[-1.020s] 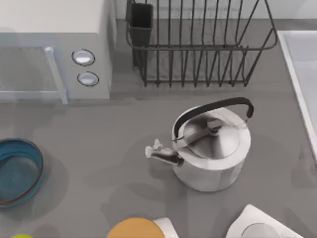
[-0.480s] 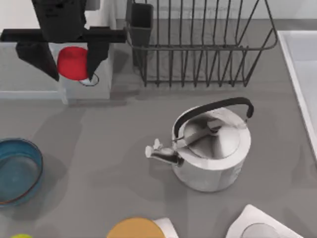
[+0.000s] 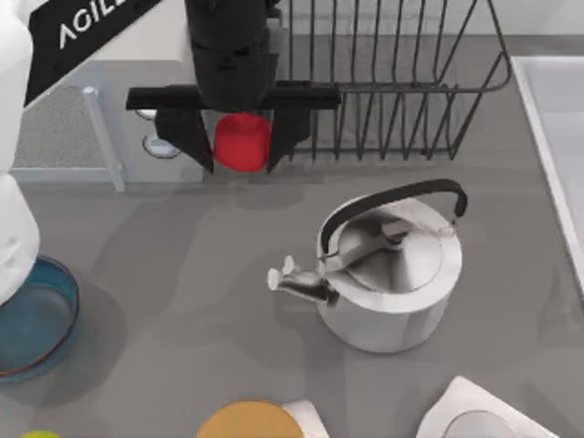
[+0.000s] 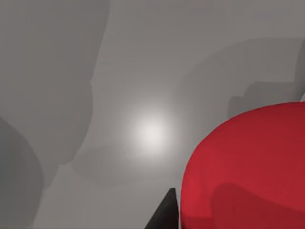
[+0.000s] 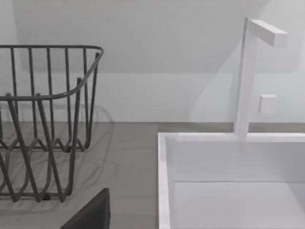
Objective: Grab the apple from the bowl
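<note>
The red apple [image 3: 242, 141] hangs in the air, with my left gripper [image 3: 239, 157] shut on it between two black fingers [image 3: 187, 144]. It is above the table just in front of the dish rack and to the back left of the kettle. In the left wrist view the apple [image 4: 248, 167] looms large over the grey tabletop. The blue bowl [image 3: 36, 319] with a reddish rim sits at the table's left edge, nothing inside it, partly covered by my white left arm [image 3: 11, 210]. A dark part of my right gripper [image 5: 90, 214] edges the right wrist view.
A steel kettle [image 3: 388, 274] stands mid-table, spout pointing left. The wire dish rack [image 3: 392, 82] is at the back and a microwave [image 3: 100, 100] at the back left. An orange disc [image 3: 248, 422] and a white object [image 3: 474, 415] lie at the front edge. A white sink [image 5: 238, 181] is at the right.
My left arm came into view holding the apple and has carried it rightward, from over the microwave front to in front of the dish rack. The bowl and kettle have not moved.
</note>
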`<move>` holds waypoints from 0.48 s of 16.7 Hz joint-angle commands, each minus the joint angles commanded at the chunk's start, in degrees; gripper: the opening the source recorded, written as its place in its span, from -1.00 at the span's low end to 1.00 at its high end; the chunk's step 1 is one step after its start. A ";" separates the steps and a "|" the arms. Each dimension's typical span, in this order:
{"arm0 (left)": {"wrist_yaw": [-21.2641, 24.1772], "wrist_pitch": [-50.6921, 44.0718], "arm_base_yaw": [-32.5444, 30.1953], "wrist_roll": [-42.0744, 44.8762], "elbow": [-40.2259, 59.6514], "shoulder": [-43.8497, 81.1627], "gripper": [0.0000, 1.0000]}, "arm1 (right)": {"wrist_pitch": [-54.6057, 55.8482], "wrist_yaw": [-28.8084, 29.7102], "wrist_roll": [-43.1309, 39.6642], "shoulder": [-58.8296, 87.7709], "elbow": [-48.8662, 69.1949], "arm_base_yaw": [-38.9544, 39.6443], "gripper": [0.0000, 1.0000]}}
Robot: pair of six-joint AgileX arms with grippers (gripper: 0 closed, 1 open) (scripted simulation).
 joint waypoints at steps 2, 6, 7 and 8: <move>0.01 0.00 0.20 0.14 -0.35 -0.04 -1.00 | 0.00 0.00 0.00 0.00 0.00 0.00 1.00; -0.49 4.90 1.10 -0.04 -5.87 0.17 -1.00 | 0.00 0.00 0.00 0.00 0.00 0.00 1.00; -0.63 6.95 1.35 -0.08 -8.07 0.22 -1.00 | 0.00 0.00 0.00 0.00 0.00 0.00 1.00; -0.75 9.19 1.57 -0.10 -10.41 0.27 -1.00 | 0.00 0.00 0.00 0.00 0.00 0.00 1.00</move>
